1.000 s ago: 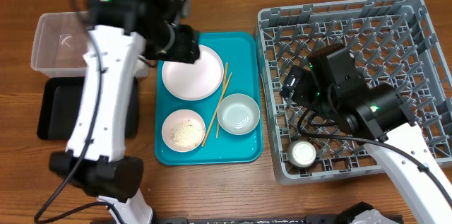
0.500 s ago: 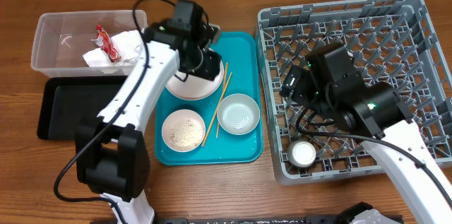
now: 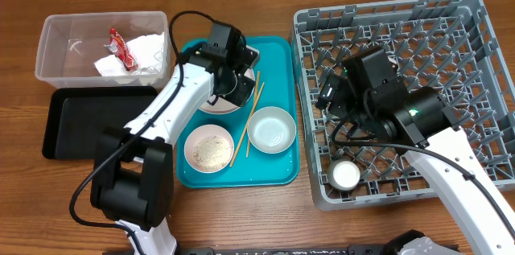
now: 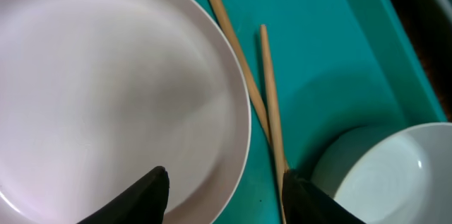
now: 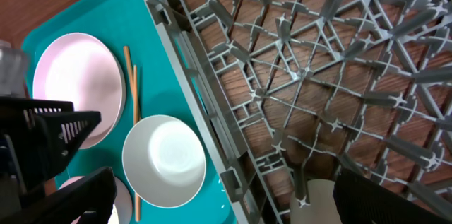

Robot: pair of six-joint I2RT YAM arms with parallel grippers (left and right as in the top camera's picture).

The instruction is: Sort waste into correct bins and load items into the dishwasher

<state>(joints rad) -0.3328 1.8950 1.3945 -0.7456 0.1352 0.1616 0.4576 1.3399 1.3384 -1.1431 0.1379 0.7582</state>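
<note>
My left gripper point(image 4: 226, 197) is open and low over the teal tray point(image 3: 278, 62), its fingers astride the right rim of the larger pink-white plate point(image 4: 106, 75) and the two wooden chopsticks point(image 4: 270, 111). The pale bowl point(image 3: 271, 129) lies just beyond, and the small plate with rice point(image 3: 208, 150) is nearer the front. My right gripper point(image 5: 226, 203) is open and empty above the left edge of the grey dish rack point(image 3: 451, 54). A white cup point(image 3: 345, 175) stands in the rack's front left corner. The clear tub point(image 3: 56, 38) holds the napkin point(image 3: 137, 55) and a red wrapper point(image 3: 121, 48).
The black tray point(image 3: 80, 126) lies in front of the clear tub at the left. The teal tray sits between the bins and the rack. The rack's upright pegs fill the right side of the table.
My left arm has come down to the large plate on the teal tray, and the napkin and wrapper now show in the tub. The right arm has edged slightly left.
</note>
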